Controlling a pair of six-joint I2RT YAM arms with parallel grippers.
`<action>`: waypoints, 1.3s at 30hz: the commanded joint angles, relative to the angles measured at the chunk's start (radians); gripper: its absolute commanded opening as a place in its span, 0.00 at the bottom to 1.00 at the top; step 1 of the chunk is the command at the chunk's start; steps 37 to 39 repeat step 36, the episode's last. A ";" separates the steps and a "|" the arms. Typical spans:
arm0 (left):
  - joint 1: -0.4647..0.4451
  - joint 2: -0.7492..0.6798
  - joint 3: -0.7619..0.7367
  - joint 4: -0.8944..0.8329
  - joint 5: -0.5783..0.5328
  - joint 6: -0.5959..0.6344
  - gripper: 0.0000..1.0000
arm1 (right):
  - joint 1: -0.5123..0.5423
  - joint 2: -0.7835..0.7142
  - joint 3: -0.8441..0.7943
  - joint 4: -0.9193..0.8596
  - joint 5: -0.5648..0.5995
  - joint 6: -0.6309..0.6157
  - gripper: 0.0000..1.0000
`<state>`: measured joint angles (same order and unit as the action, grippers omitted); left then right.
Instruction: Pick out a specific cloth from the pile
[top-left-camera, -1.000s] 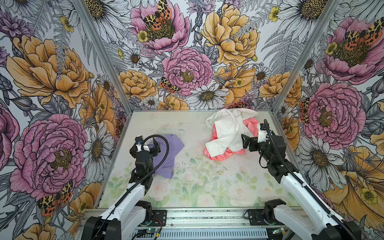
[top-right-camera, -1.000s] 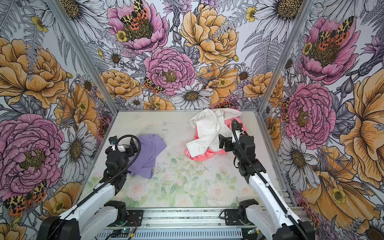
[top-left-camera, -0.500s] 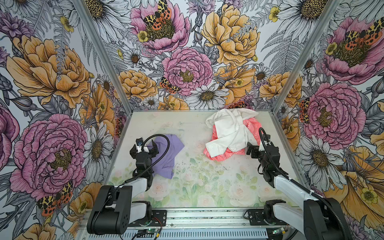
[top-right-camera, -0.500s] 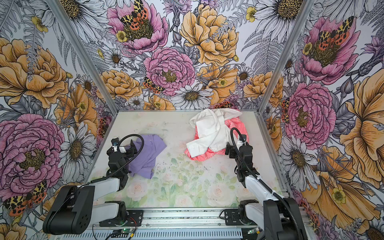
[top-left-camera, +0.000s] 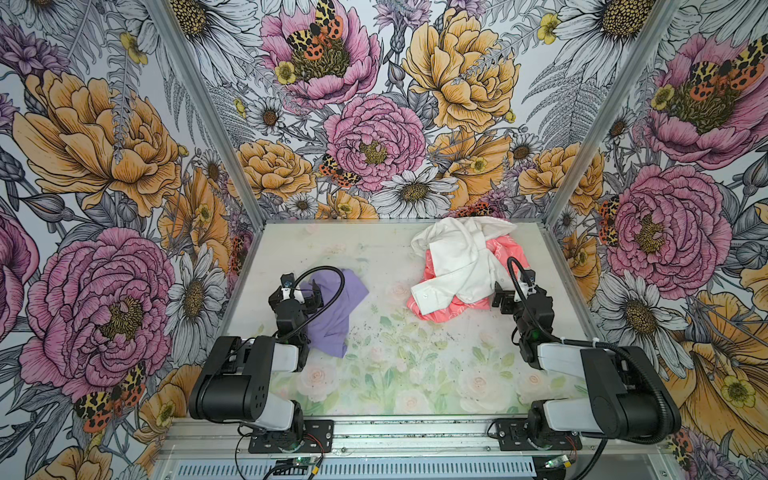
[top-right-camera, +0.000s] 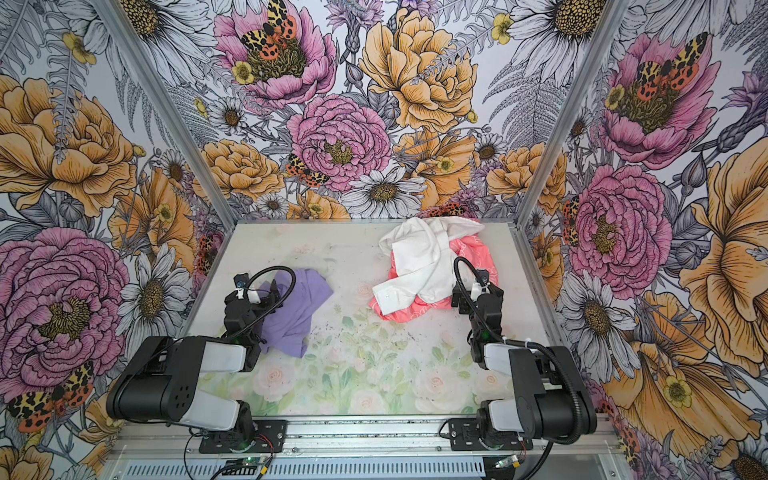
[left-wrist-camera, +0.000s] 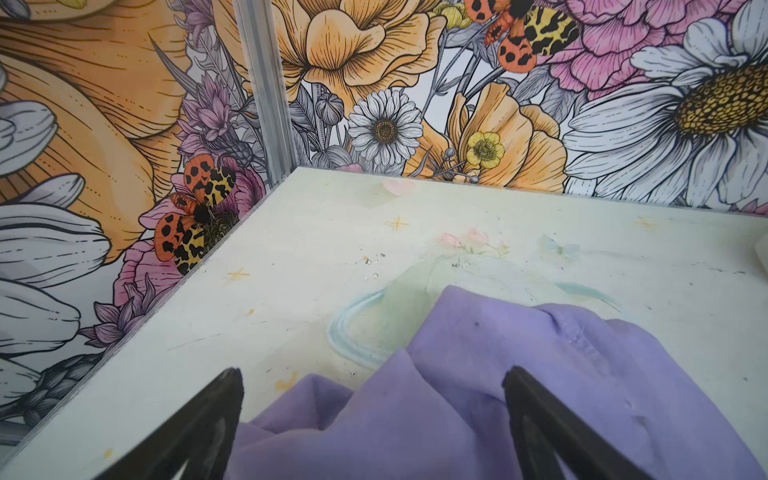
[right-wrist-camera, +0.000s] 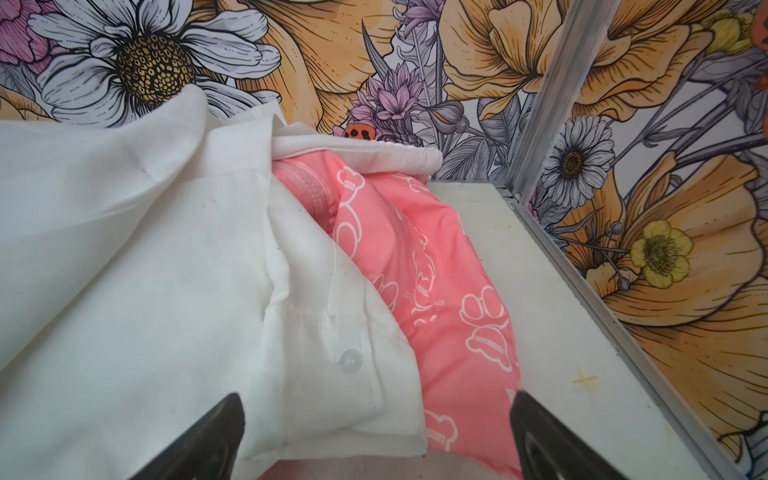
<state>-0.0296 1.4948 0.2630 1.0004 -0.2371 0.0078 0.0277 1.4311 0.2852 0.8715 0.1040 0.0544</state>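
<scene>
Lavender cloth (top-left-camera: 334, 309) lies crumpled on surface (top-left-camera: 415, 365), left side, well apart from pile (top-left-camera: 461, 266) (task looks all but done). Left gripper (left-wrist-camera: 374, 374) wide, empty, low over cloth's edge. Right gripper (right-wrist-camera: 376, 401) wide, empty, just beside white shirt (right-wrist-camera: 166, 249) and coral-pink cloth (right-wrist-camera: 415, 270). Risks: left finger snags loose fold on retreat and drags cloth off its spot; right finger hooks shirt cuff and hauls pile toward middle; careless close pinches wrong garment.
</scene>
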 joint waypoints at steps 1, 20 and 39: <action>0.006 0.029 0.044 0.050 0.061 0.011 0.99 | -0.011 0.108 0.003 0.211 -0.020 -0.023 0.99; 0.002 0.059 0.099 -0.023 -0.044 -0.016 0.99 | -0.054 0.107 0.110 -0.003 -0.056 0.020 1.00; 0.006 0.058 0.098 -0.025 -0.032 -0.016 0.99 | -0.055 0.107 0.109 -0.003 -0.055 0.019 0.99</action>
